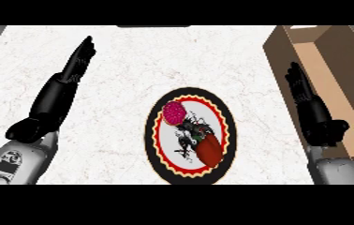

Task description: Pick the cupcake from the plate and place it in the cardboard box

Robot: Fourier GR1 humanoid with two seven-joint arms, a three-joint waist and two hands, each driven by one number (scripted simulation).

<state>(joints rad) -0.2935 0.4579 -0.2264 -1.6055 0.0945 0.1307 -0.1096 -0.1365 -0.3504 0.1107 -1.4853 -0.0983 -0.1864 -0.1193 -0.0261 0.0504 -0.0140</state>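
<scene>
The cupcake (174,112) sits on the upper left part of the plate (153,139), its pink-red top facing up. A darker red-brown item (210,149) lies on the plate's lower right part, and a dark pattern is printed between the two. The plate has a black rim with a yellow scalloped band inside it, and it rests on the white marbled desk (138,55) near the middle of the view.

Neither hand touches the cupcake — both are well apart from it, one on each side. The left hand (66,83) shows at the view's left, its fingers (84,50) stretched out straight and pointing up and away over the desk, holding nothing. The right hand (311,111) shows at the view's right, over the near wall of the cardboard box (280,69); its fingers (297,81) are likewise straight and together, pointing away, with nothing between them.

The cardboard box stands at the right edge of the desk, open at the top — its brown inner floor shows beyond the right hand. The cupcake lies between the two hands, nearer the plate's left rim than the box.
</scene>
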